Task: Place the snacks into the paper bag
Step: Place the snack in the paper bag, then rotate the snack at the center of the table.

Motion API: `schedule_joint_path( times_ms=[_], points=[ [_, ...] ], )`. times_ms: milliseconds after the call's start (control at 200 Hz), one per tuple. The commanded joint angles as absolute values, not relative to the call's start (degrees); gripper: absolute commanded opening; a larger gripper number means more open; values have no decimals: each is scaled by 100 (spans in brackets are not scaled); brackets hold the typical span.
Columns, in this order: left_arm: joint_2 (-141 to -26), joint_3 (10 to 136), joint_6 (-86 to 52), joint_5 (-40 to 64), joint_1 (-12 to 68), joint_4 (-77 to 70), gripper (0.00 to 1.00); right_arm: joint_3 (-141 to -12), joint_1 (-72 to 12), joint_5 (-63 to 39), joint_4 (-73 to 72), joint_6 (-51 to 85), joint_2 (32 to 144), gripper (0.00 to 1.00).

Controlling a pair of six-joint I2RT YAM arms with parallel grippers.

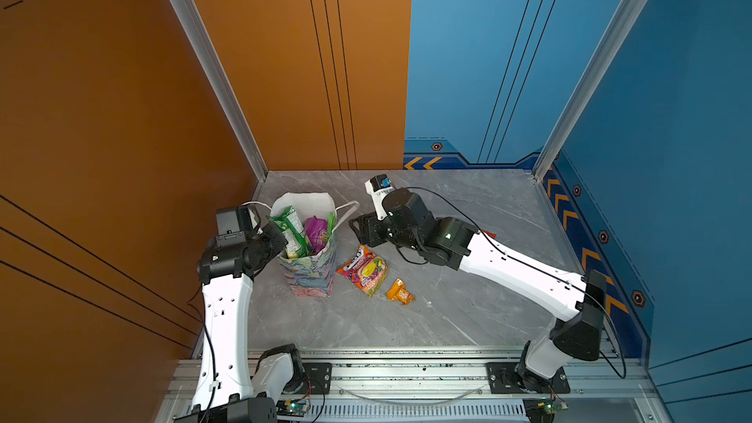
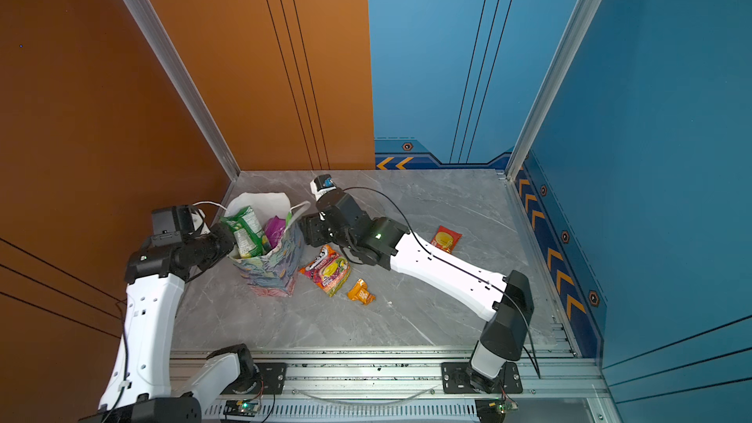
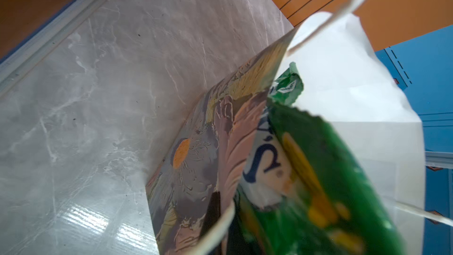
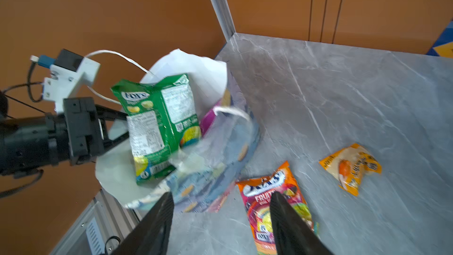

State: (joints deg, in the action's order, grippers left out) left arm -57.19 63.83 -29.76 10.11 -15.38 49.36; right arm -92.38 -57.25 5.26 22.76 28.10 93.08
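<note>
Bag (image 1: 309,274), floral, upright on table (image 1: 447,311), mouth open. The left gripper (image 4: 123,124) is clamped shut on the rim at its own side and steadies it. Contents standing out of the mouth: green packet (image 1: 291,233) just beyond the left fingertips, and magenta pouch (image 1: 315,231) past it, toward the right gripper (image 4: 220,198). That gripper has its fingers (image 4: 161,217) spread with nothing between them, and hangs just beside the bag's far wall. Loose stock: multicoloured packet (image 4: 257,207) flat below the right fingertips, not gripped; orange packet (image 1: 400,291) further out on the same side; red packet (image 2: 446,239) well behind those fingers, beside the forearm. Step, as judged: between deposits, with three packets in view left to load. The next move calls for lowering the open fingers onto the multicoloured packet, pinching an edge of the slippery foil, and lifting it clear over the rim.
</note>
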Motion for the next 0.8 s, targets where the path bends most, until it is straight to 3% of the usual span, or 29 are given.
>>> schedule_joint_path(
  times_ms=[0, 155, 330, 796],
  points=[
    [-5434, 6255, -2826, 443, -1599, 4733, 0, -8610, -5367, 727, 2384, 2633, 9192, 68],
    [-5093, 5943, -2799, 504, -1612, 4384, 0, -8015, -5042, 511, 2293, 2603, 9459, 77],
    [-5048, 5701, -2744, 550, -1608, 4223, 0, -8170, -5049, 240, 2425, 2558, 10301, 88],
    [-4961, 5535, -2678, 618, -1652, 4130, 0, -10061, -5114, 50, 3197, 2036, 12505, 95]
  ],
)
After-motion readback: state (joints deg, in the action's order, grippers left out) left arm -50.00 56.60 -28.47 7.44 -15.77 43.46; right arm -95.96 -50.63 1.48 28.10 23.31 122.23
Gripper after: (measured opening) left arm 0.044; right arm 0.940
